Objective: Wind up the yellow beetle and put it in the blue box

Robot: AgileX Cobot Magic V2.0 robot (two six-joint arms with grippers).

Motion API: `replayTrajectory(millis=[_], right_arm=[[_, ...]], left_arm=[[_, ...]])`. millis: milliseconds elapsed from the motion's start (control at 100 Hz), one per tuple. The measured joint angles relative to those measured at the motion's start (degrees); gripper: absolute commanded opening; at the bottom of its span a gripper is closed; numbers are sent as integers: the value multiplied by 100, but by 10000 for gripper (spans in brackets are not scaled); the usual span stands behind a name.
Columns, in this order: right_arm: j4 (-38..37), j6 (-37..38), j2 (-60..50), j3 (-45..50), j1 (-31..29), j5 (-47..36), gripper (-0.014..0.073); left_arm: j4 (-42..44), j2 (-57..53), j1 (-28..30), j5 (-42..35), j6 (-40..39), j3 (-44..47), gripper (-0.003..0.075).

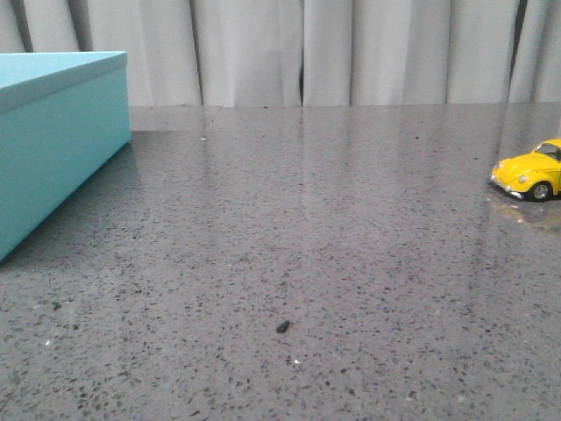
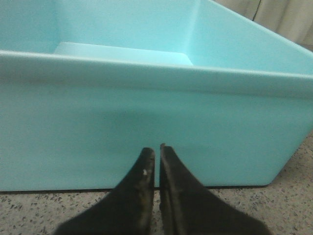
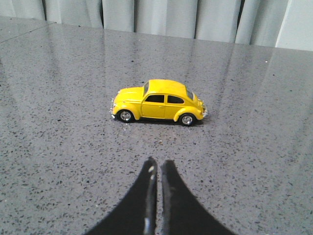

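the grey speckled counter [image 1: 298, 263] filled most of the front view, glossy enough to carry pale streaks of reflection from the pleated light curtain [image 1: 263, 53] that hung behind it. at the left edge stood the blue box [image 1: 53, 140], a large turquoise rectangle with a slightly overhanging rim; that view cut off its left part, so its full length could not be told. in the left wrist view the box [image 2: 146, 132] showed as open-topped, with a paler flat floor visible inside, and its near wall rose straight in front of the left hand [image 2: 157, 152]. that hand's dark fingers [image 2: 142, 186] were pressed together with only a thin slit between them and nothing in it, just short of the wall; whether the tips touched it could not be made out.

the yellow beetle [image 1: 529, 172] sat on its wheels at the far right of the counter, well apart from the box, its rear cut off by the frame edge and a dim reflection beneath it. between car and box lay only bare counter with a small dark speck [image 1: 282, 326] near the front. in the right wrist view the beetle [image 3: 157, 102] stood side-on, whole and unobstructed, with dark windows and silver hubs. the right hand [image 3: 158, 164] was near it but apart, its fingers [image 3: 146, 196] closed against each other and empty. no arm appeared in the front view.
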Motion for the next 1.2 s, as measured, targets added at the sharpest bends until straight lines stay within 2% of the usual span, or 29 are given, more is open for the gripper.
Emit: replayTrajectory(millis=[910,1200], right_arm=[[0,-4,0,0,0,0,-49],[0,-13,0,0,0,-338,-49]], left_arm=[[0,0,0,-23,0,0,-20],[-4,0,0,-366,0,0,-20]])
